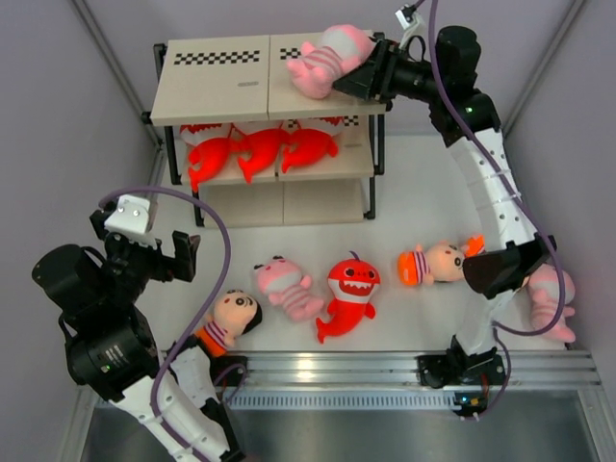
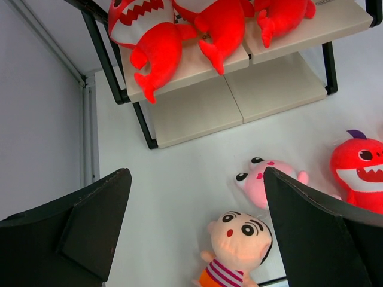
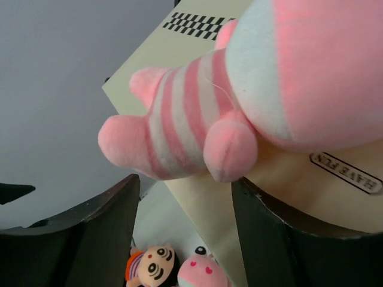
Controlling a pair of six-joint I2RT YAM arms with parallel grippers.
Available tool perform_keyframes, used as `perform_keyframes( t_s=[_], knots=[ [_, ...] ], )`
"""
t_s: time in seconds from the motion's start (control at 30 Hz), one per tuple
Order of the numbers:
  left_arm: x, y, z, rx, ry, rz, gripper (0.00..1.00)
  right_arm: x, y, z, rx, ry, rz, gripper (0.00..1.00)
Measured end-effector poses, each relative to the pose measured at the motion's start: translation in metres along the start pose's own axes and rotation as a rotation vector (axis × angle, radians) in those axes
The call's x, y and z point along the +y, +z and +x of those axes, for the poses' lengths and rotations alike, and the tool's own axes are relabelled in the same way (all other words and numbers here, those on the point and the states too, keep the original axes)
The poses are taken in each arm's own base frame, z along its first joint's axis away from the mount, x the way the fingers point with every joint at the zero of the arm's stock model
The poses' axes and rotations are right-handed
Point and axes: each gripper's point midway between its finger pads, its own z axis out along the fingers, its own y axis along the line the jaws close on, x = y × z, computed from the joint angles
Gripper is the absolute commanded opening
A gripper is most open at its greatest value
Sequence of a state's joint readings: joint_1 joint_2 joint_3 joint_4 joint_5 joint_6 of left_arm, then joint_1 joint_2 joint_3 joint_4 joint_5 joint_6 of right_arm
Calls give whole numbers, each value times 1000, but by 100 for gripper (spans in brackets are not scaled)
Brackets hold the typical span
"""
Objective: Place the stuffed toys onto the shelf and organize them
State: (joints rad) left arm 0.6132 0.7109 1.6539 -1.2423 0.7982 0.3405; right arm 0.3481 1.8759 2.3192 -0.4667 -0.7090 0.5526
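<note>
The shelf (image 1: 217,87) stands at the back. A pink striped frog toy lies on the right of its top board. My right gripper (image 1: 358,77) is at the toy's head end, open, its fingers (image 3: 108,227) apart below the toy's body (image 3: 239,89) and gripping nothing. Three red sharks (image 1: 260,149) lie on the middle board. On the floor are a boy doll (image 1: 231,318), a pink frog toy, a red shark (image 1: 348,294) and a second boy doll (image 1: 433,262). My left gripper (image 1: 178,258) hangs open and empty above the near-left floor, with the boy doll (image 2: 239,239) below it.
Another pink frog toy lies at the far right, partly hidden behind my right arm's lower link (image 1: 500,269). The shelf's bottom board (image 2: 197,107) is bare. Grey walls close in both sides, and a metal rail (image 1: 385,366) runs along the near edge.
</note>
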Motion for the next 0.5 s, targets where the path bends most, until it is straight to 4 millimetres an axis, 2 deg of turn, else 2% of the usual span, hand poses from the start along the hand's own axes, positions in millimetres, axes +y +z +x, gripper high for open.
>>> perform_keyframes(
  t_s=[0.3, 0.4, 0.5],
  knots=[
    [-3, 3, 9, 13, -17, 22, 98, -36, -43, -14, -76, -33, 252, 65],
    [-3, 4, 10, 15, -18, 23, 98, -34, -53, -14, -112, -124, 352, 64],
    [-2, 4, 11, 18, -22, 24, 98, -2, -49, -7, -148, -297, 411, 64]
  ],
)
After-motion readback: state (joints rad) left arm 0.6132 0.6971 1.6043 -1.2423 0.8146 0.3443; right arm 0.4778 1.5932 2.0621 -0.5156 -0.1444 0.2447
